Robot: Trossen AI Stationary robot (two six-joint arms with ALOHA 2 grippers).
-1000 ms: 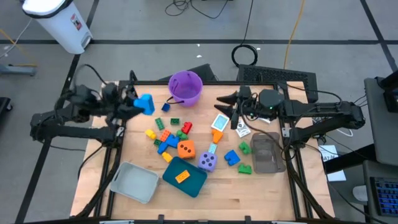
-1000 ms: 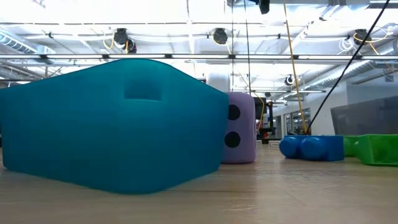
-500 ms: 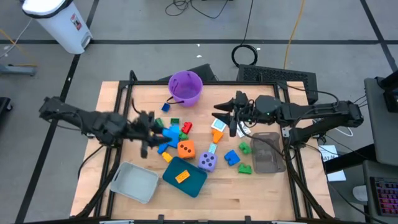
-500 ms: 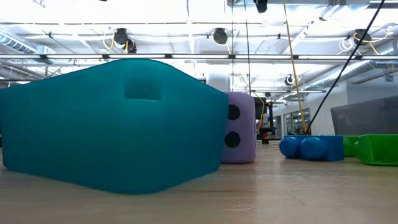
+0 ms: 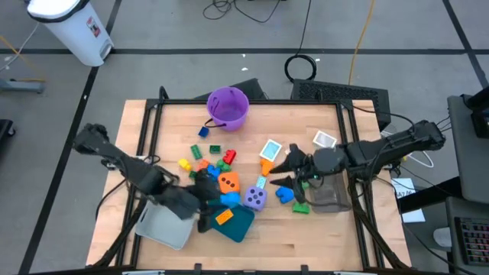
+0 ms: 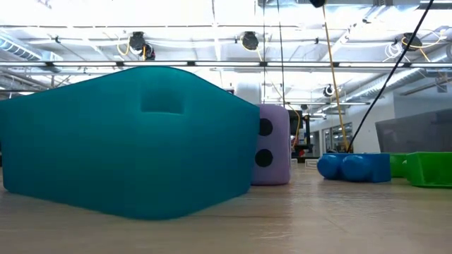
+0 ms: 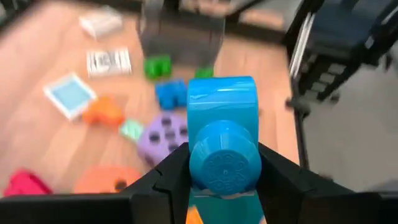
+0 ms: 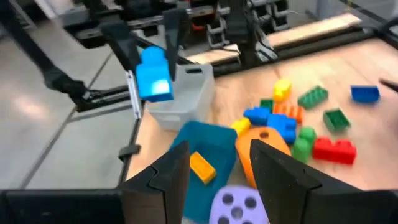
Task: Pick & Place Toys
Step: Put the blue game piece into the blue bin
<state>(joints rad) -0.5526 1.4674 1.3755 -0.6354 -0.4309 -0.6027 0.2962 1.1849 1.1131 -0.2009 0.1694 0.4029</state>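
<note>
Two arms reach over the table's middle. The left gripper [image 7: 221, 171] is clamped on a light blue brick [image 7: 222, 140], holding it above the teal tray [image 5: 233, 221], at about seven o'clock from the orange die [image 5: 228, 182]. The right gripper [image 5: 284, 177] hovers between one and two o'clock of the purple die [image 5: 254, 198], just beside a blue brick [image 5: 285, 194], its fingers apart with nothing between them.

Two dice: orange [image 5: 228, 182], purple [image 5: 254, 199]. Three trays: teal [image 5: 241, 224], grey [image 5: 163, 228], clear [image 5: 330, 196]. One bucket [image 5: 228, 107].
</note>
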